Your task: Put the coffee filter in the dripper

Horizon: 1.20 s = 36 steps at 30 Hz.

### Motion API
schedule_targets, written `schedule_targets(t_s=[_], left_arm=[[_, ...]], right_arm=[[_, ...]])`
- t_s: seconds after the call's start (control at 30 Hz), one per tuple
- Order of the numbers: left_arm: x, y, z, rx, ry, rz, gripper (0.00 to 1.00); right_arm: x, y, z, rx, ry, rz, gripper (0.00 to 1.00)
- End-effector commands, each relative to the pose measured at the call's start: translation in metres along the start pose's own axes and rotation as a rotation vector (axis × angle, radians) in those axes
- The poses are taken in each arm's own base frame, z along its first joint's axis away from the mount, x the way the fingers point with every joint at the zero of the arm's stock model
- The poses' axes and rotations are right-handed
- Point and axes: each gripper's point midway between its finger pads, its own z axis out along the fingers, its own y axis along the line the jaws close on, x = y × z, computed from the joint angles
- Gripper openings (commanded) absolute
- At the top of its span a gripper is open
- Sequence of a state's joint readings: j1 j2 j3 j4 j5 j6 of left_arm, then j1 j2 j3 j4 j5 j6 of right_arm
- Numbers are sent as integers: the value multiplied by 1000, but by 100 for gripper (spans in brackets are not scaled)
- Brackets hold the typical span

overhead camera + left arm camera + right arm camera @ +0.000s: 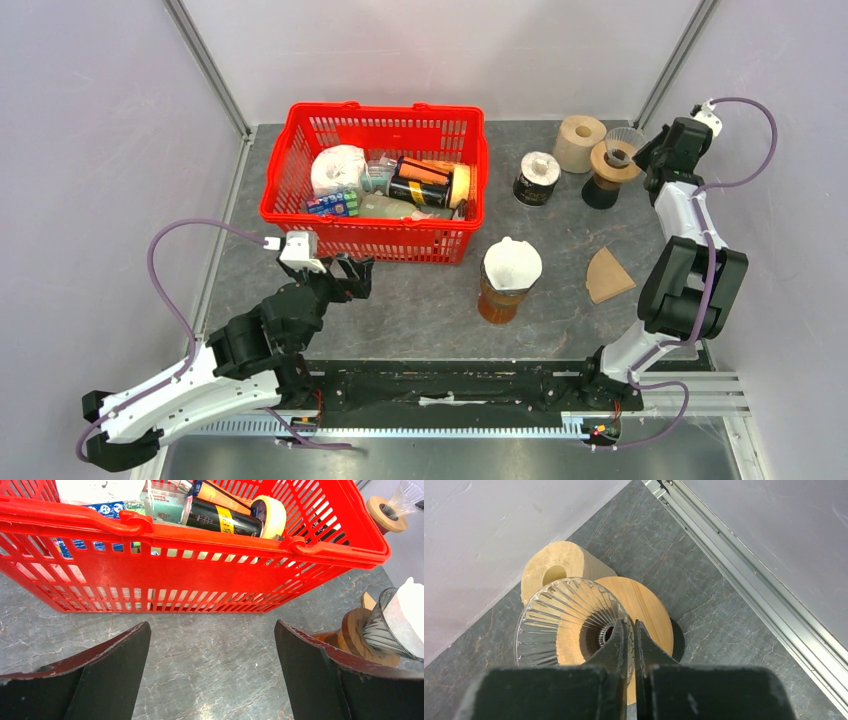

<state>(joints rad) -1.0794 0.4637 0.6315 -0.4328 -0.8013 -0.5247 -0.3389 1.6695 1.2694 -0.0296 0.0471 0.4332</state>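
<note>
My right gripper (628, 630) was at the far right corner of the table (560, 320), its fingers drawn together on the near rim of the glass dripper (554, 615), one finger inside the ribbed cone and the other just outside it, with the thin wall pinched between them. The glass dripper sat in a round wooden collar (649, 610) on a dark stand (600, 192), and a beige roll (551, 565) stood just behind it against the back wall.

The brown coffee filter (608, 275) lay flat on the table, well apart from that dripper, nearer my bases and to the right of a second dripper (511, 263). That one held a white filter (412, 610) and stood on an amber vessel (497, 303) near the table's middle.

My left gripper (211, 625) had its fingers spread wide with nothing between them, well above the table just in front of the red basket (190, 575). It faced the basket's slotted front wall without touching it. The basket was full of packets, a dark can and a roll of tape. A dark roll with a white top (538, 178) stood between the basket and the dark stand
</note>
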Motion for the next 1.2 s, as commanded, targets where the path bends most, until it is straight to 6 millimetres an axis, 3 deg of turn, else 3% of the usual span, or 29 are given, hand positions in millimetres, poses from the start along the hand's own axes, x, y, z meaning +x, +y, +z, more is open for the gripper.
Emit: schedule_targets(t_s=[0.0,0.3,0.87,1.17], left_arm=[[-11,0,0,-6,-43,-40,100],[-12,3,-1,-18,-53,-42,100],[-13,6,-1,-29,-58,-45,100],[-13,8,-2,-33,-64,-53,100]], right_arm=[[93,-69,-2,237,335,-165,0],[110,-85,-7,379,459,-424,0],[164,-114,-16,463,822,-495,0],[187,-141,-20,531,931,-606,0]])
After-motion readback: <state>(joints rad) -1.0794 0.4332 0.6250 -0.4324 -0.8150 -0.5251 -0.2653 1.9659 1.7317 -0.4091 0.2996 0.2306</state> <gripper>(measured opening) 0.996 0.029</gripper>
